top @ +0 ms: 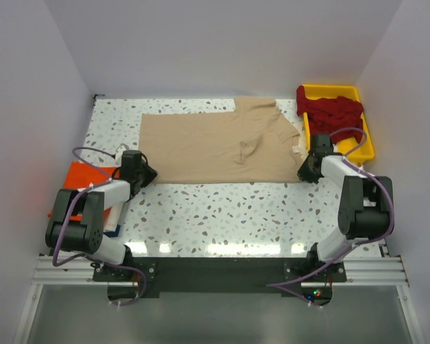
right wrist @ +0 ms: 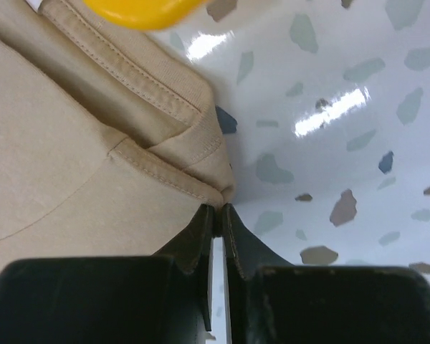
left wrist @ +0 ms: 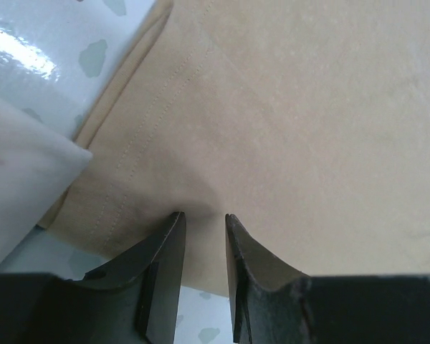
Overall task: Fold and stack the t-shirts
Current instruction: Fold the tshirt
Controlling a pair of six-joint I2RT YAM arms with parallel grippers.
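Observation:
A beige t-shirt lies spread flat across the back middle of the table, collar end to the right. My left gripper is at its near left corner. In the left wrist view the hem lies between the narrowly parted jaws of that gripper, which do not grip it. My right gripper is at the near right corner, by the collar. In the right wrist view this gripper is shut on the stitched corner of the beige cloth. A bright orange t-shirt lies at the left edge.
A yellow tray stands at the back right, with dark red t-shirts piled in it and hanging over its rim. Its corner shows close to the right gripper. White walls enclose the table on three sides.

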